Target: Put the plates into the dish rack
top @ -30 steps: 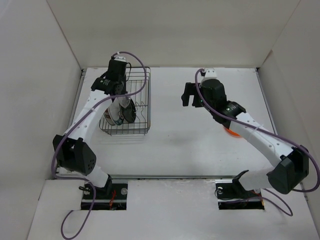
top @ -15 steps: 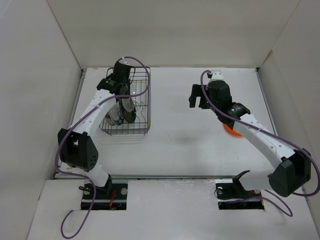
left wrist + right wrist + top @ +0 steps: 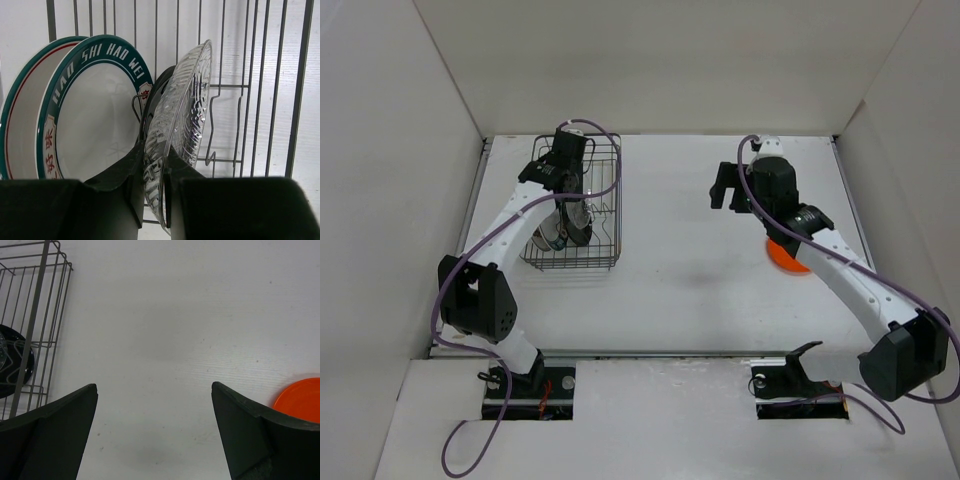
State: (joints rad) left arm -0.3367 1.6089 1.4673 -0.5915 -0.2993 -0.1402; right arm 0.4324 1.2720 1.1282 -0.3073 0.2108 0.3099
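Observation:
The dish rack [image 3: 600, 215] stands at the table's left, and it also shows in the left wrist view [image 3: 250, 85]. My left gripper [image 3: 569, 188] reaches down into it, shut [image 3: 154, 167] on the rim of the clear plate [image 3: 182, 110], which stands upright between prongs. Behind the clear plate stand the black plate [image 3: 156, 92] and two white plates with green rims [image 3: 95, 125] [image 3: 20, 130]. My right gripper [image 3: 728, 188] is open and empty [image 3: 154, 390] above bare table. The orange plate [image 3: 782, 262] lies flat at the right, partly under the right arm, and shows in the right wrist view [image 3: 300, 400].
White walls enclose the table on three sides. The rack's corner [image 3: 35, 315] and the black plate [image 3: 15, 365] show at the left of the right wrist view. Bare table lies between the rack and the orange plate.
My left gripper has shifted slightly right over the rack with the clear plate. My right gripper has moved right, away from the rack, staying open.

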